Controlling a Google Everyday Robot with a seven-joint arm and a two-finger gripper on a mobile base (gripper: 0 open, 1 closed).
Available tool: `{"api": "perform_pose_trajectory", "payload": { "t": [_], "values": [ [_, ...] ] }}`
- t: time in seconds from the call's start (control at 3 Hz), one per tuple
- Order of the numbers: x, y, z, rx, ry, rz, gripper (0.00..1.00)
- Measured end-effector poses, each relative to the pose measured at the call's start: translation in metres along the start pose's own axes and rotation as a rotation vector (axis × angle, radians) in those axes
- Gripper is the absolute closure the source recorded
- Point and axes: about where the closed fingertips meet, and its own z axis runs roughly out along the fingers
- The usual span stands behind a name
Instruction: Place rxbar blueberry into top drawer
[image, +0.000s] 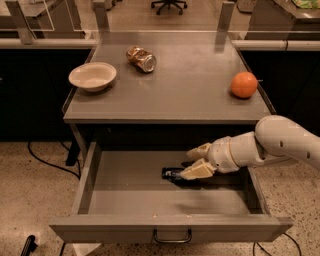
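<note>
The top drawer (125, 200) is pulled open below the table, with its small dark handle (172, 236) at the front centre. The rxbar blueberry (171, 174), a dark flat wrapper, lies on the drawer floor right of the middle. My gripper (196, 162) reaches into the drawer from the right, just above the bar's right end. Its two tan fingers (199, 151) stand apart, and the lower one hides part of the bar. I cannot tell whether it touches the bar.
On the tabletop (190, 95) stand a white bowl (92, 76) at the left, a shiny gold-brown can (141, 58) lying at the back, and an orange (244, 84) at the right. My white arm (280, 145) crosses the drawer's right wall.
</note>
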Motion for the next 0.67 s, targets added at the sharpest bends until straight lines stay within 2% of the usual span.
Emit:
{"api": "perform_pose_trajectory", "payload": {
  "t": [0.33, 0.67],
  "values": [
    [0.0, 0.0, 0.0001, 0.0, 0.0, 0.0, 0.0],
    [0.0, 0.0, 0.0001, 0.0, 0.0, 0.0, 0.0]
  ]
}}
